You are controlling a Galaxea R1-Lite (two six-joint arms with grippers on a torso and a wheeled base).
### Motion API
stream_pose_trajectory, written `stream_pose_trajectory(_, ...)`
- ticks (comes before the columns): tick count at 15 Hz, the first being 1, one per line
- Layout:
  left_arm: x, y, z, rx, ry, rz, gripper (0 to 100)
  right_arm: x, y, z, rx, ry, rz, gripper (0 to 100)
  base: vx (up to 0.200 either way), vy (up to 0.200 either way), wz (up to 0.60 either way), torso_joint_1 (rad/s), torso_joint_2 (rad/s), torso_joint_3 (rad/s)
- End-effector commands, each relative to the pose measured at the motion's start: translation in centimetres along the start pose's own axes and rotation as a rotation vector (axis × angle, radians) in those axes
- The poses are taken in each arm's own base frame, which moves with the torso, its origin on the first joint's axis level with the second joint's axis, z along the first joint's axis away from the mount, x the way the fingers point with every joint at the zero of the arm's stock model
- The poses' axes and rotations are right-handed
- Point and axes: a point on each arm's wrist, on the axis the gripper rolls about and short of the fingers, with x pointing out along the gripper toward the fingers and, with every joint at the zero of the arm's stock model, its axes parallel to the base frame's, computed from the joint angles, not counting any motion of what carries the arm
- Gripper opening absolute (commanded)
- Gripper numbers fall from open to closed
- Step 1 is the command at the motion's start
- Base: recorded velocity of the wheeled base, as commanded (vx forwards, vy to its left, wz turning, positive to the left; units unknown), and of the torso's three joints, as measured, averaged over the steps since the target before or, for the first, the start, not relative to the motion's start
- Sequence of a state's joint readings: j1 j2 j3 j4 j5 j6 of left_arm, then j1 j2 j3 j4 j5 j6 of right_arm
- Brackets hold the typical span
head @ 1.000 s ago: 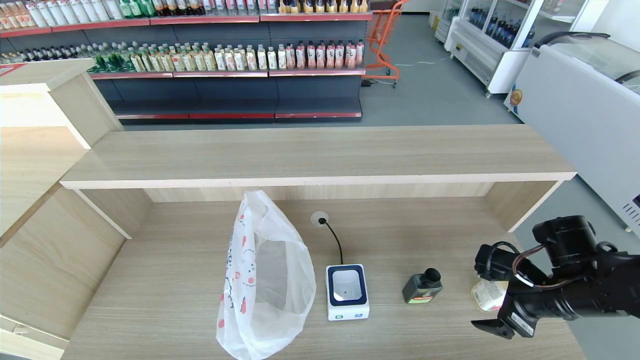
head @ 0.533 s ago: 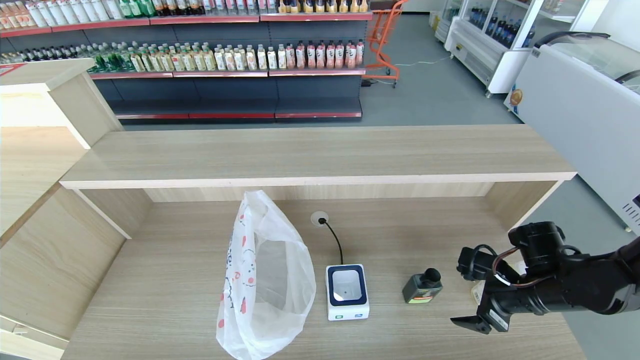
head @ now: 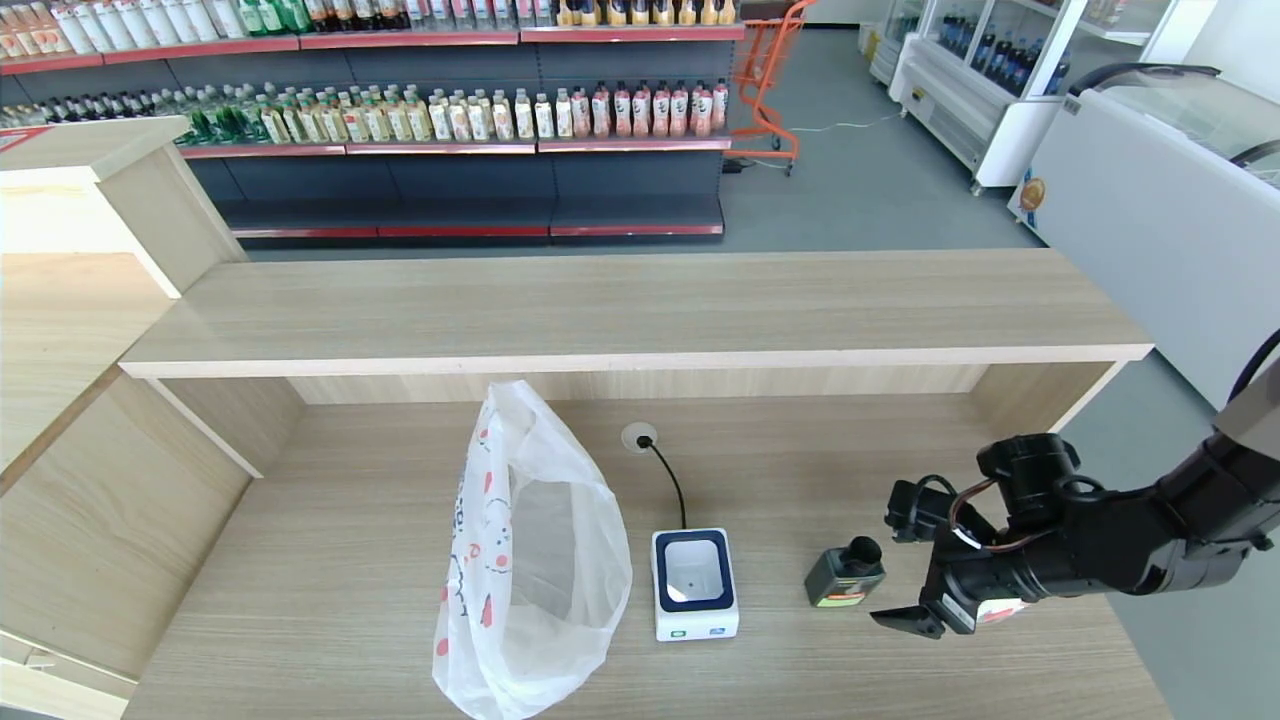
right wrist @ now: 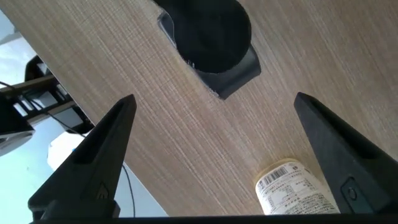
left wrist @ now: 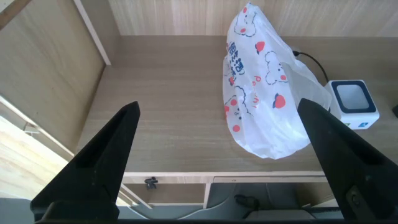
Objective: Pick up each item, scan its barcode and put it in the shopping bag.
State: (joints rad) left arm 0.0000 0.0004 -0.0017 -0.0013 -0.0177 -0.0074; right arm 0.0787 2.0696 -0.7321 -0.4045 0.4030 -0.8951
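Observation:
The white shopping bag [head: 530, 560] with red and blue prints stands open on the left of the lower counter, and it is also in the left wrist view [left wrist: 267, 93]. The white barcode scanner [head: 694, 582] sits to its right. A dark green bottle [head: 845, 575] with a black cap stands further right. My right gripper [head: 918, 612] hovers open just right of it. A small white bottle [right wrist: 298, 193] with a barcode label lies beneath that gripper [right wrist: 214, 155], near the dark bottle [right wrist: 211, 37]. My left gripper [left wrist: 217, 168] hangs open, holding nothing, over the counter's front left.
A raised wooden ledge [head: 640, 310] runs across the back of the counter. The scanner's black cable [head: 668, 480] leads to a hole in the counter. A side wall [head: 120, 500] closes the left. The counter's right edge is close to the bottles.
My right arm has swung left and slightly away, from the counter's right edge to beside the dark bottle, now covering most of the white bottle. Bag, scanner and dark bottle stay put.

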Motion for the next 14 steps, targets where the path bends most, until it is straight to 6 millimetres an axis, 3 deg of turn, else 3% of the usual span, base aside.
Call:
stream_pose_trajectory(1,0.0,0.0,0.0,0.000,-0.001,-0.001,100,0.9,-0.1,-0.2,0.002,0.003,0.019,100,0.000,0.000,0.00,0.000,0.00,0.000)
stream_pose_trajectory(12,0.0,0.0,0.0,0.000,-0.001,-0.001,100,6.0,0.6,1.8,-0.091,-0.070,0.067,100,0.000,0.000,0.00,0.000,0.00,0.000)
stream_pose_trajectory(13,0.0,0.0,0.0,0.000,-0.001,-0.001,100,6.4,0.6,1.7,-0.096,-0.072,0.063,0,0.000,0.000,0.00,0.000,0.00,0.000)
stream_pose_trajectory(14,0.0,0.0,0.0,0.000,-0.001,-0.001,100,6.7,0.6,1.9,-0.105,-0.077,0.062,0,0.000,0.000,0.00,0.000,0.00,0.000)
